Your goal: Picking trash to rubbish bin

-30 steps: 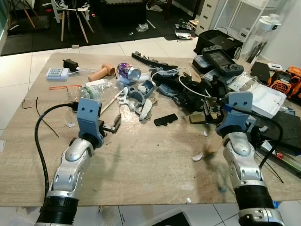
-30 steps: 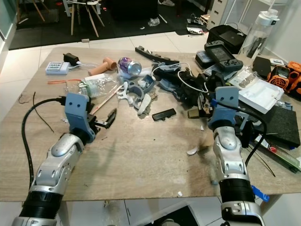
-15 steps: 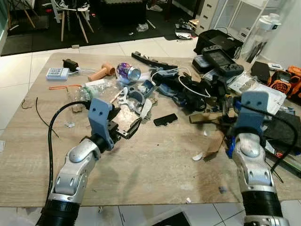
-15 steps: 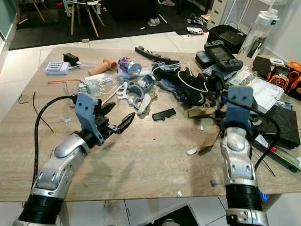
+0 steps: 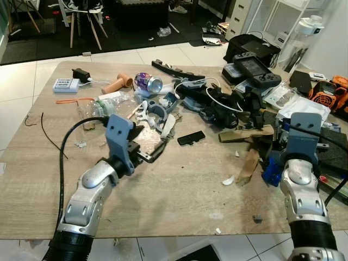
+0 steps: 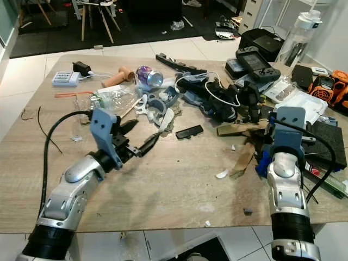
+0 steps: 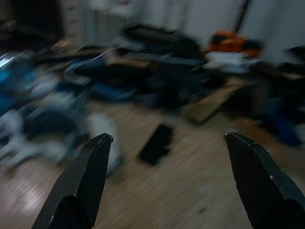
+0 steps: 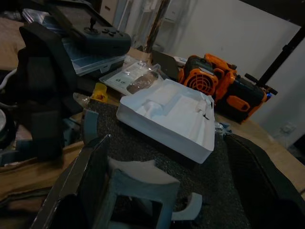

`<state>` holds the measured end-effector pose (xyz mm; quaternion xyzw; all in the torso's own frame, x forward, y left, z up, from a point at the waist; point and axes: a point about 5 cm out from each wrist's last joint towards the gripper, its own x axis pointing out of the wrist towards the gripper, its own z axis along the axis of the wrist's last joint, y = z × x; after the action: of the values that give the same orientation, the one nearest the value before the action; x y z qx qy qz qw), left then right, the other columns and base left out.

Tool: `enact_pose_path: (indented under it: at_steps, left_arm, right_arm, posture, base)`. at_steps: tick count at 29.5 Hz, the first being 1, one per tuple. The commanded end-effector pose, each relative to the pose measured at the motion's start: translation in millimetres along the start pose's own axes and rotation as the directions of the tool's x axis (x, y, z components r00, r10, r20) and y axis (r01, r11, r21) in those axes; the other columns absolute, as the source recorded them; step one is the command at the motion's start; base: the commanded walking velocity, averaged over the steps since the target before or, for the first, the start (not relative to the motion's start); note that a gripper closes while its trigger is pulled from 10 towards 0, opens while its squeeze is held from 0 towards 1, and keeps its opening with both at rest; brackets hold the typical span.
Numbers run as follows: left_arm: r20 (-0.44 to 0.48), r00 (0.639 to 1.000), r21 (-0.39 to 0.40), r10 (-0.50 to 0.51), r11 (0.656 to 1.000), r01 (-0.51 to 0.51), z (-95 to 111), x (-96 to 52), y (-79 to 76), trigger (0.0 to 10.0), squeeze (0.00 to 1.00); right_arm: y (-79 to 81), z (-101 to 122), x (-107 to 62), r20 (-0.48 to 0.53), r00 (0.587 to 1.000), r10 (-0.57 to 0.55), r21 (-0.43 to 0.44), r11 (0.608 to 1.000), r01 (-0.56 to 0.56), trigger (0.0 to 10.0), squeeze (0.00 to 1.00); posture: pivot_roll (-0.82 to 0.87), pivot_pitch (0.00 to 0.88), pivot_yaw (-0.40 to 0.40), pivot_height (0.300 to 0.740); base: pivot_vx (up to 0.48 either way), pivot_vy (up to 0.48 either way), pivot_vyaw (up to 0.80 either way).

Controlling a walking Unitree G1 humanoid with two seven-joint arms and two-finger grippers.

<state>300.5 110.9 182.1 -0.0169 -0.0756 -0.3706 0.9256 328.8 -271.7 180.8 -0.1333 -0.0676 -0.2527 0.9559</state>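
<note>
No lettering, label, brand or number is sharp enough to be read anywhere.

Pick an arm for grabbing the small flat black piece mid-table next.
Left, probably. The left gripper is open, hovering over the table and aimed at the black piece, which sits between its fingers in the left wrist view. The right gripper faces the white tray instead.

Wooden table (image 5: 179, 190) — cluttered: can (image 5: 148, 83), cardboard scrap (image 5: 249, 165).
</note>
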Motion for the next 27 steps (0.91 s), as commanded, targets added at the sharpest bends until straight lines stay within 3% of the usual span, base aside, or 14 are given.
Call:
enact_pose_path:
  at_steps: [1,4,13,27]
  left_arm:
    - [0.009,0.998,-0.026,-0.058,0.998,0.058,-0.3,0.8,-8.6,10.0,0.0]
    - [0.017,0.989,-0.013,-0.148,0.989,0.148,3.3,5.2,-18.6,10.0,0.0]
    - [-0.006,0.968,0.006,-0.249,0.968,0.249,3.1,6.3,-30.9,10.0,0.0]
    - [-0.021,0.952,-0.008,-0.304,0.953,0.304,3.4,4.4,-33.4,10.0,0.0]
  right_arm:
    - [-5.9,-3.7,2.3,-0.008,1.0,-0.012,0.014,1.0,0.012,10.0,0.0]
    - [5.3,3.2,5.9,0.022,0.995,0.093,0.117,0.989,-0.095,10.0,0.0]
    - [23.3,5.1,-0.8,0.033,0.986,0.165,0.162,0.972,-0.168,10.0,0.0]
    - [24.0,-14.0,-1.0,-0.078,0.977,0.201,0.207,0.961,-0.181,10.0,0.0]
  posture:
    - [0.02,0.155,-0.016,0.74]
    - [0.02,0.158,-0.012,0.74]
    - [0.02,0.162,-0.002,0.74]
    - [0.03,0.164,-0.001,0.74]
  base:
    - [0.0,0.0,0.0]
    - [0.0,0.0,0.0]
    - [0.0,0.0,0.0]
    - [0.0,0.0,0.0]
